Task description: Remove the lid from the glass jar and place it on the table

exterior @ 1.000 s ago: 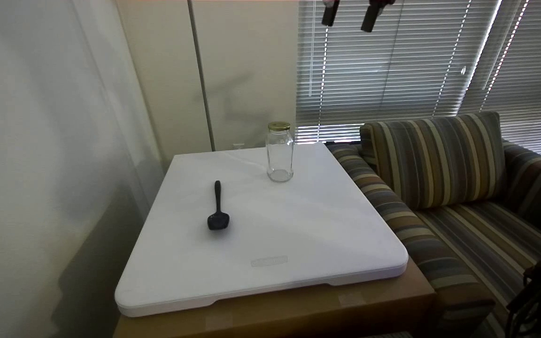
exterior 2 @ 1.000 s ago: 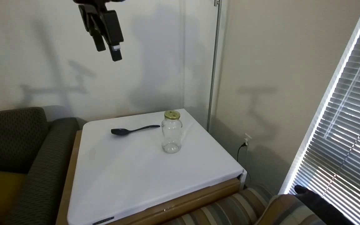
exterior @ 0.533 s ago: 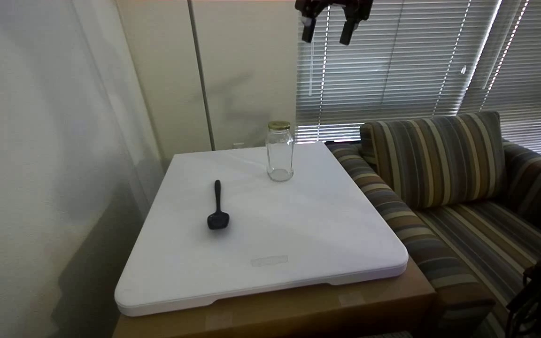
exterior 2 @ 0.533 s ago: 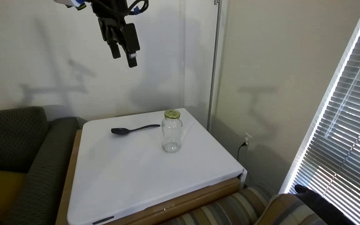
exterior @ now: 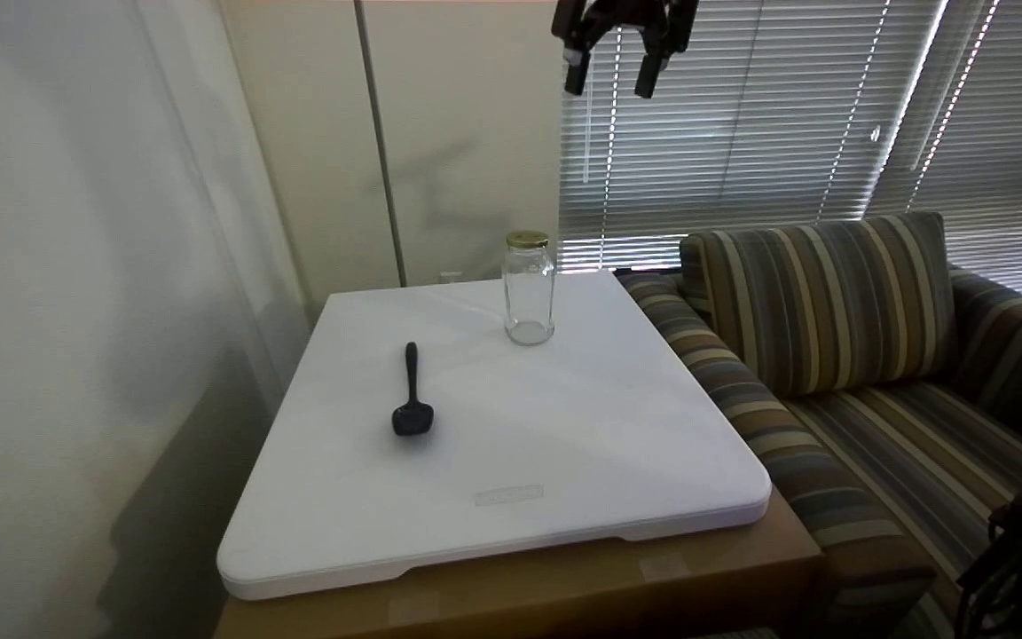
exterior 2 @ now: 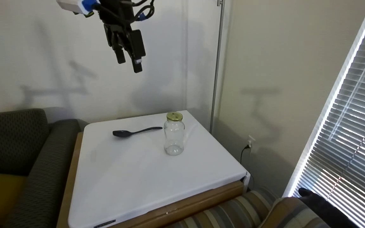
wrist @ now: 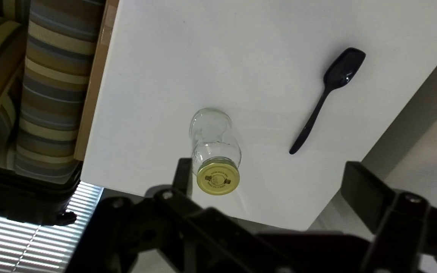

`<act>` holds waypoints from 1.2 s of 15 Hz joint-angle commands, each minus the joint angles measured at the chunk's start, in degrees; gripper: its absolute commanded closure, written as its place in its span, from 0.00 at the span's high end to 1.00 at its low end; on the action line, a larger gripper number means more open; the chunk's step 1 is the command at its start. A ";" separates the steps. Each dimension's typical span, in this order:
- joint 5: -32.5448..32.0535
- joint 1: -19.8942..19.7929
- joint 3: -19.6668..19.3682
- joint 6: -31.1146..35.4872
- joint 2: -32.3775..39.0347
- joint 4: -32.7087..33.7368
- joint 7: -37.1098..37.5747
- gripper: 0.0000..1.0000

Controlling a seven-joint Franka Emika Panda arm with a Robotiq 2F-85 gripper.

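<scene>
Widely spread, the tool [exterior: 609,87] hangs well apart from the lid [exterior: 527,239].

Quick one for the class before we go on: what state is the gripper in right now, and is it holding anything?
Gripper: open, jaws well apart, holding nothing; the lid is on the glass jar below.

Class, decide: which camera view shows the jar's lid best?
The wrist view: there the lid appears largest, its printed top clearest. Both exterior views show it smaller, more edge-on, atop the upright glass jar.
</scene>
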 commanded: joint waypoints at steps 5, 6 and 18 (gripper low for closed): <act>-0.68 -0.64 -1.83 -2.65 18.37 20.50 -3.15 1.00; 0.06 -0.98 -1.63 -3.70 21.05 24.08 -3.87 1.00; 0.25 -1.92 -2.80 -10.30 43.02 52.41 -4.01 1.00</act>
